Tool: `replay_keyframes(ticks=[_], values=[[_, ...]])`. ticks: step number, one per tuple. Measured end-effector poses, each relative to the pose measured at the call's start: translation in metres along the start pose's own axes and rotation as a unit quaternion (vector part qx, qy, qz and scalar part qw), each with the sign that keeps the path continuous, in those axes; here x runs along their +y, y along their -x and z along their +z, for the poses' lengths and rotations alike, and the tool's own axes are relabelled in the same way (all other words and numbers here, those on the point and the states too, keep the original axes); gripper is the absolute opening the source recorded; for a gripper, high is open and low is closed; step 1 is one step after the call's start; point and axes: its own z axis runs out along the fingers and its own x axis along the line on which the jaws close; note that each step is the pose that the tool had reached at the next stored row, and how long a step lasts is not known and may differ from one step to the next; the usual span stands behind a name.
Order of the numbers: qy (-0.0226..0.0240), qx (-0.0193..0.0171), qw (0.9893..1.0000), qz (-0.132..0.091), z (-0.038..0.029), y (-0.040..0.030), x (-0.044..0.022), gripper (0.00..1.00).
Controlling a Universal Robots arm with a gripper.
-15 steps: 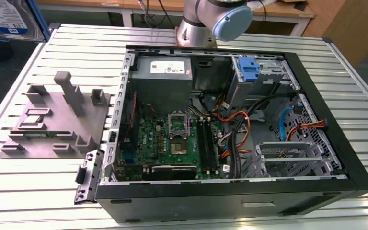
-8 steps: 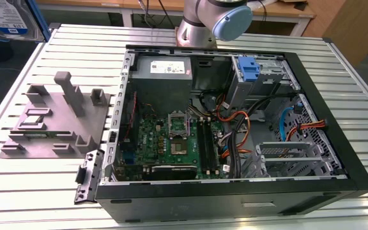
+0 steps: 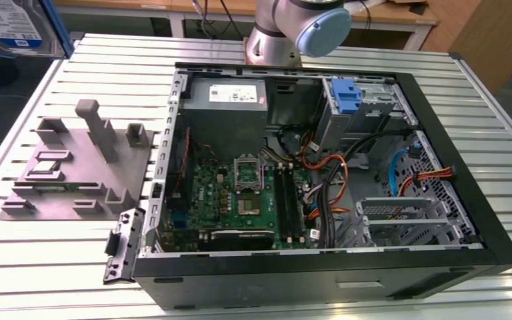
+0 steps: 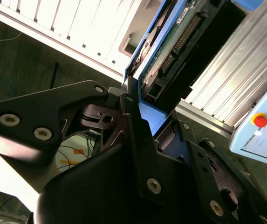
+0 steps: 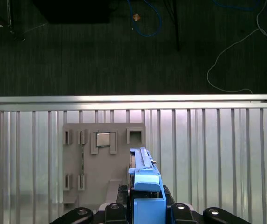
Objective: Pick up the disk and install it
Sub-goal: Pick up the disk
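The disk [image 3: 9, 27] hangs in the air at the exterior view's top left corner, off the table's edge, its white and blue label facing the camera and its blue carrier bracket around it. In the second wrist view my gripper [image 4: 155, 125] is shut on the disk [image 4: 180, 39], whose green circuit-board side and connector show. In the first wrist view the disk [image 5: 145, 179] stands edge-on between my black fingers [image 5: 121, 205], high above the grey fixture [image 5: 103, 158].
An open computer case [image 3: 496, 253] lies on the slatted metal table [image 3: 51, 267], with a bare grey drive cage [image 3: 407, 220] at its right and a blue latch piece [image 3: 349, 100] on another cage. The grey fixture [image 3: 78, 167] lies left of the case.
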Motion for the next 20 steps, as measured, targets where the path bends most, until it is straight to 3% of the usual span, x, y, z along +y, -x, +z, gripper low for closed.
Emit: replay_keyframes(ticks=[14, 20], values=[[0.0, 0.0, 1.0, 0.0, -0.0045, 0.0001, -0.0009, 0.36], [0.0, 0.0039, 1.0, 0.0, -0.0048, -0.0041, -0.0017, 0.36]])
